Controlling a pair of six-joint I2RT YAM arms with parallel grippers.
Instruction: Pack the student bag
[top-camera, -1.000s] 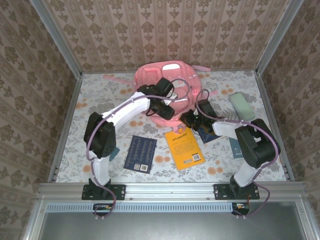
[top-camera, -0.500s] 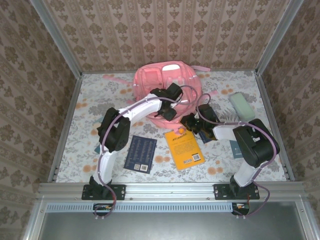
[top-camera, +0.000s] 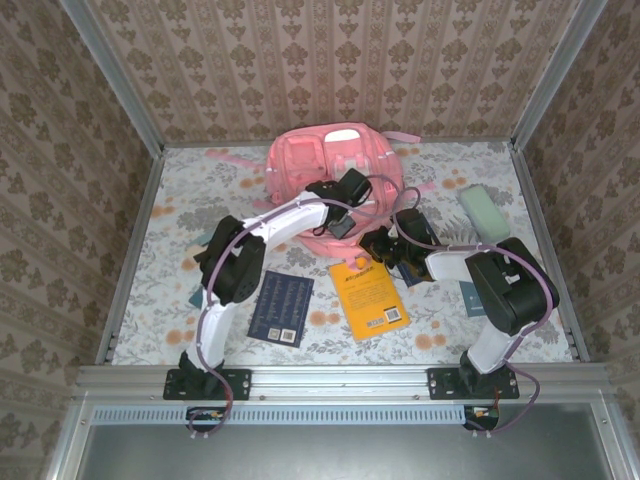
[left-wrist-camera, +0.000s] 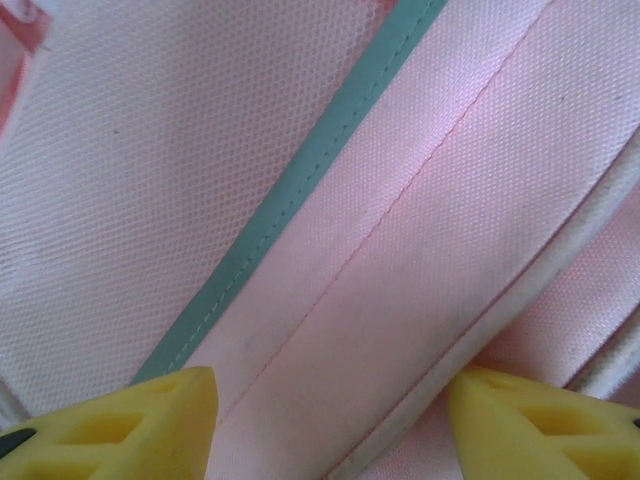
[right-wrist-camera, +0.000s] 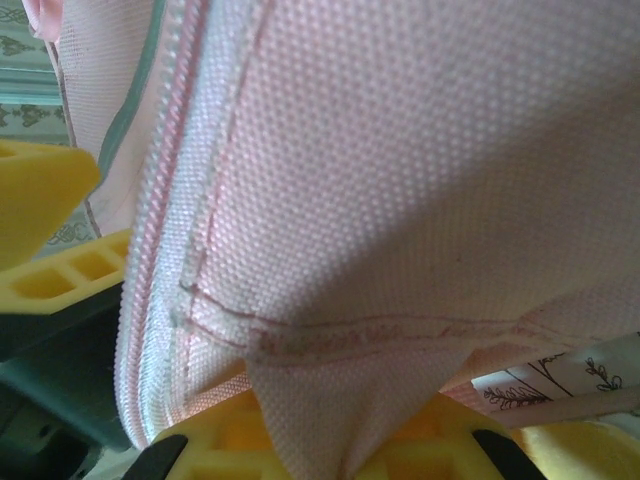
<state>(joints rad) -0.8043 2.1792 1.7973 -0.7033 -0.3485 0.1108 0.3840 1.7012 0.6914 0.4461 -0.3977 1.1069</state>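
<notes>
Top external view: the bag (top-camera: 310, 160) lies at the far middle of the desk (top-camera: 190, 190), with both arms meeting at its near edge. Over the last second the left arm has swung its elbow inward and lowered the left gripper (top-camera: 338, 224) toward that edge. It now sits close to the right gripper (top-camera: 380, 240), which has hardly stirred. The bag itself has not shifted.

In the left wrist view the left gripper (left-wrist-camera: 328, 435) is released. Its yellow fingertips (left-wrist-camera: 130, 420) stand well apart over flat pink cloth crossed by a teal piping (left-wrist-camera: 300, 170), and nothing is pinched between them. The jaws have been widening a little as it travelled. Whether the tips touch the cloth I cannot tell.

In the right wrist view the right gripper (right-wrist-camera: 215, 395) is clenched on a fold of the bag beside the zip (right-wrist-camera: 165, 200), with cloth running down between its yellow fingers (right-wrist-camera: 45, 190).

My reading is that the right arm is pinning one lip of the opening while the left comes in, jaws ready, to take the other lip and spread the mouth. Packing proper has not begun. The yellow book (top-camera: 368, 295), the blue book (top-camera: 281, 307) and the green case (top-camera: 485, 212) all lie on the desk outside the bag. The likely snag is the left jaws closing on a single flat layer instead of a free edge.
</notes>
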